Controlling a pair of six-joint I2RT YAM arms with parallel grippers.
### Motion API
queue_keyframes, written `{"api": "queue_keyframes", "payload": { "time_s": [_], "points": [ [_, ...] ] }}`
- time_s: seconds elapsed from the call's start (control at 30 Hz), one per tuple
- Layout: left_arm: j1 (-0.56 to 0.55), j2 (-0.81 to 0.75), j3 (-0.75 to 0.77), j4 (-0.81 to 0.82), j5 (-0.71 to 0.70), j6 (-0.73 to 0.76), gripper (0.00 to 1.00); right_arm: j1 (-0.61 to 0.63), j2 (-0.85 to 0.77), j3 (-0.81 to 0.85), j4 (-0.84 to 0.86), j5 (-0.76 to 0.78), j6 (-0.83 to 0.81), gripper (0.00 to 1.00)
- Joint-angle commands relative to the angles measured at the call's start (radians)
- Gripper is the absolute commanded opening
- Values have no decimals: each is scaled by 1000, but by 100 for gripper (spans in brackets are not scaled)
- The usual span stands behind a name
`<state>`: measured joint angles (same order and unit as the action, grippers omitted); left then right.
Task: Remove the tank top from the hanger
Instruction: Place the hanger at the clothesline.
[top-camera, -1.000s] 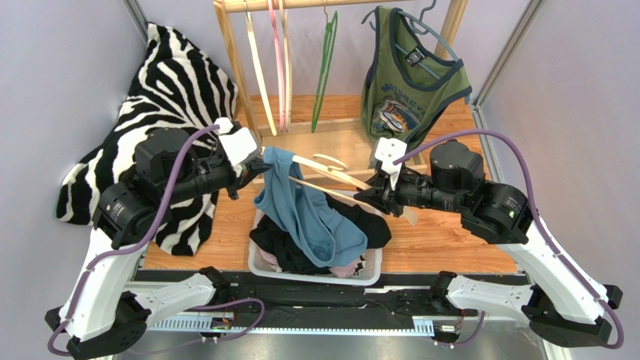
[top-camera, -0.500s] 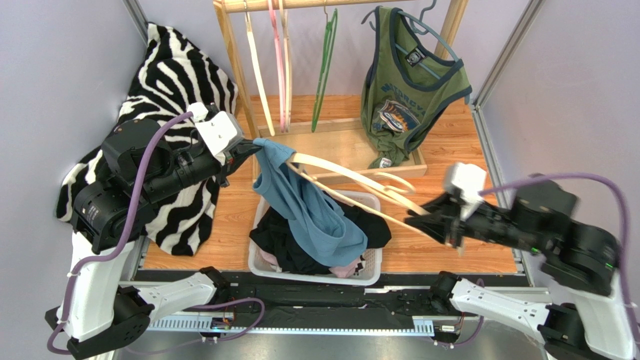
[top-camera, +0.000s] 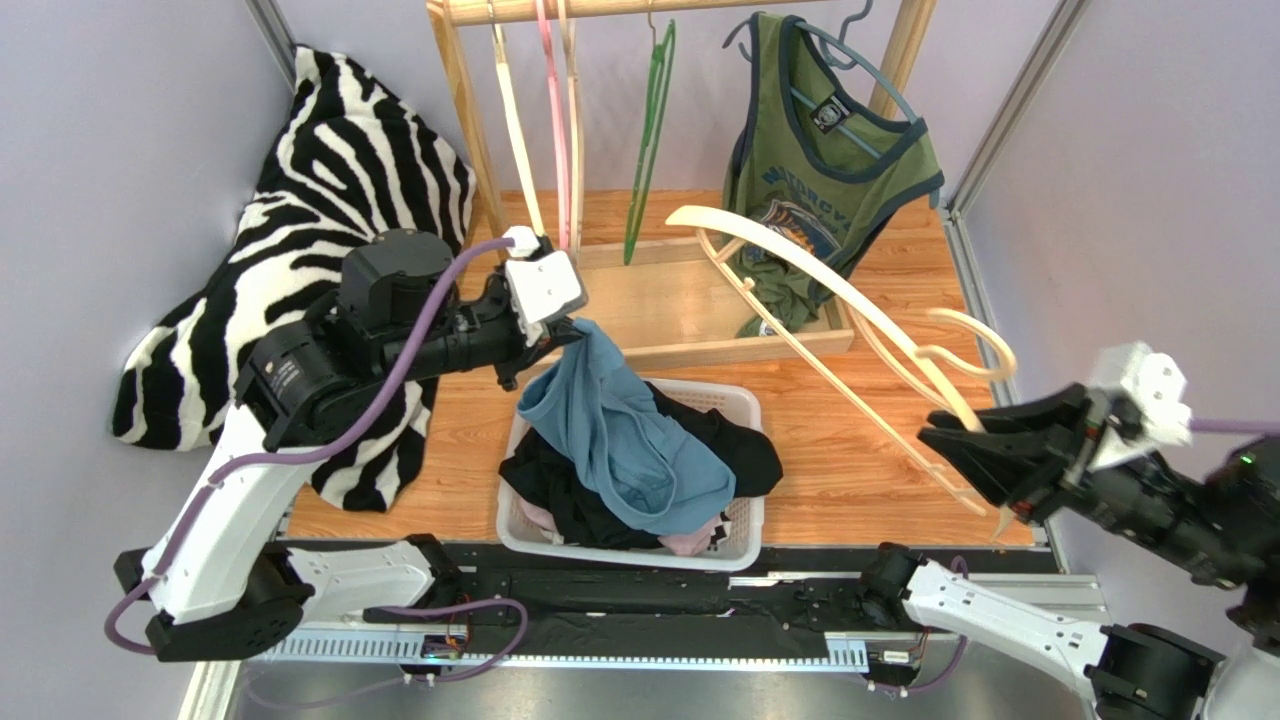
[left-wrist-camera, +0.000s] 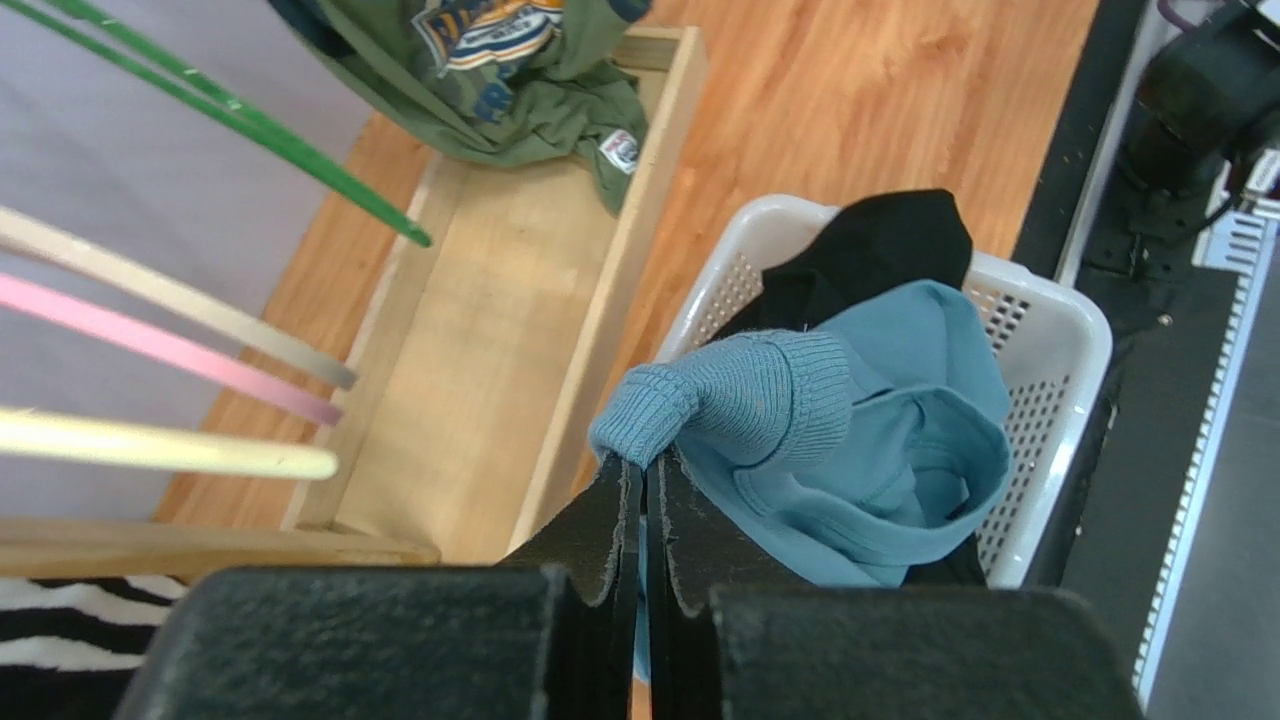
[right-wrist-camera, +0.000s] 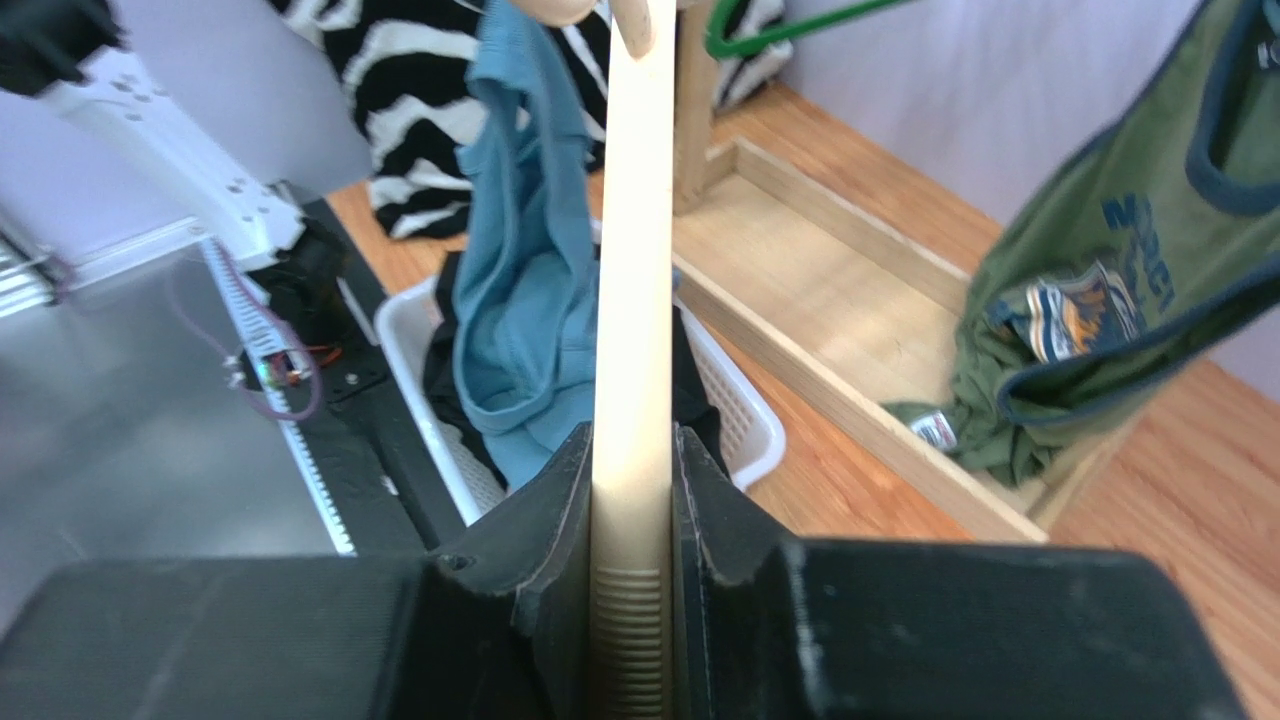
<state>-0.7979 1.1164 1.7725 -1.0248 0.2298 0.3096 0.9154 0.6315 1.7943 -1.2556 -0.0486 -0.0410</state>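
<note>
The blue tank top (top-camera: 624, 428) is off the hanger and droops into the white basket (top-camera: 747, 402). My left gripper (top-camera: 568, 333) is shut on its ribbed strap and holds it up over the basket's back left corner. In the left wrist view the strap (left-wrist-camera: 736, 402) bunches at the closed gripper (left-wrist-camera: 646, 468). My right gripper (top-camera: 984, 465) is shut on one end of the bare cream hanger (top-camera: 842, 300), held up at the right, apart from the top. In the right wrist view the hanger (right-wrist-camera: 634, 270) runs out between the fingertips (right-wrist-camera: 631, 450), with the blue top (right-wrist-camera: 519, 270) beyond.
A green tank top (top-camera: 819, 150) hangs on a grey hanger at the wooden rack's right end. Cream, pink and green hangers (top-camera: 564, 120) hang on the rack. A wooden tray (top-camera: 676, 300) lies under it. A zebra cloth (top-camera: 323, 195) lies left. Dark clothes fill the basket.
My right arm has pulled the hanger right and up, out of the blue tank top. My left gripper has moved right with the strap, and the top now droops into the basket.
</note>
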Motion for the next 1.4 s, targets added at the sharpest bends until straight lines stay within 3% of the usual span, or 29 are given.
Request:
{"api": "queue_keyframes", "payload": {
  "time_s": [0.0,0.13,0.27,0.47,0.57,0.73,0.8,0.87,0.9,1.0,1.1,1.23,1.37],
  "points": [
    [-53,2,4,-6,-24,32,0,4,88,10,-2,176,59,0],
    [-92,-4,-93,35,-53,51,0,2,138,42,-5,248,64,0],
    [-164,39,-151,45,-174,98,0,4,188,40,-4,332,88,0],
    [-216,187,-137,-9,-147,106,7,2,257,-47,83,429,125,0],
    [-245,198,-212,0,-145,112,7,-9,270,-73,137,475,122,0],
    [-300,165,-364,9,-162,126,11,-150,362,-4,162,365,135,0],
    [-313,161,-396,8,-152,135,17,-261,431,16,165,250,157,0],
    [-317,161,-418,-3,-118,135,38,-312,496,45,171,169,167,0],
    [-317,155,-442,-4,-101,132,53,-347,516,56,191,149,168,0],
    [-316,116,-520,-6,-40,146,77,-397,572,94,235,86,178,0],
    [-317,80,-603,15,-52,148,90,-427,646,151,261,15,193,0],
    [-316,77,-660,26,-61,122,95,-447,737,232,283,-11,194,0],
    [-317,175,-688,-4,-104,111,95,-486,807,335,283,-20,194,0]
  ]
}}
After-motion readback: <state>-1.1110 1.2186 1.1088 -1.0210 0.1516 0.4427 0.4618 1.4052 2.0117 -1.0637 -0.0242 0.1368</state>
